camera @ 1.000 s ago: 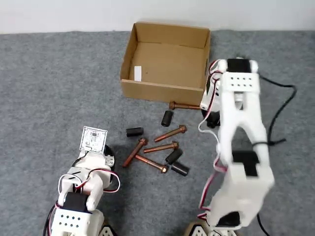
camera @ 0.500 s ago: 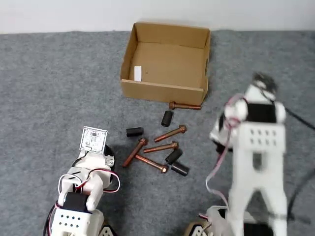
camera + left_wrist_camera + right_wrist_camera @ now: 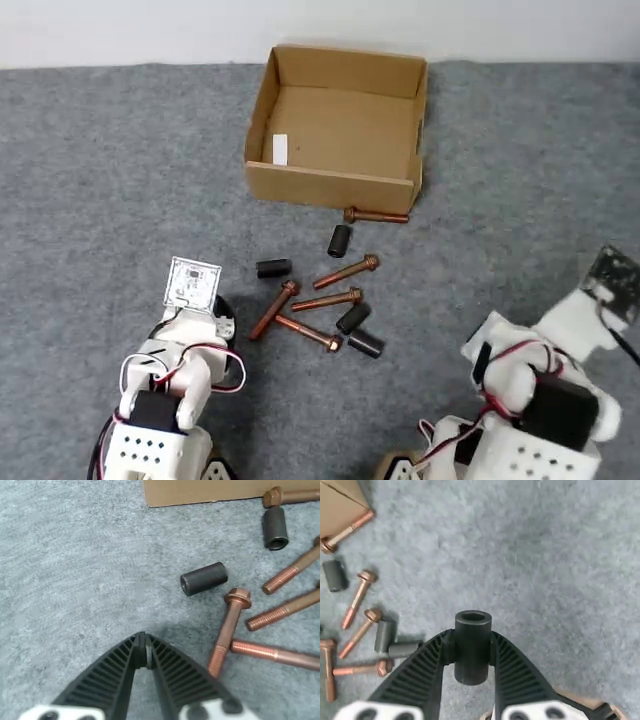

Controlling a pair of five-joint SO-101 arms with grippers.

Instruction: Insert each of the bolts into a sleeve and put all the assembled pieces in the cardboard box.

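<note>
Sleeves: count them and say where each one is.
5. One sleeve lies just before the cardboard box; another left of the bolts; two side by side right of them; the fifth is clamped in the right gripper.

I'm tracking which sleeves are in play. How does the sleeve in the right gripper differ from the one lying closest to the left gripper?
The held sleeve is clamped in the right gripper. The loose sleeve lies free on the carpet, ahead of the shut, empty left gripper. The held sleeve points along the fingers, one open end past their tips, while the loose sleeve rests on its side. Both are short dark tubes with no bolt showing.
</note>
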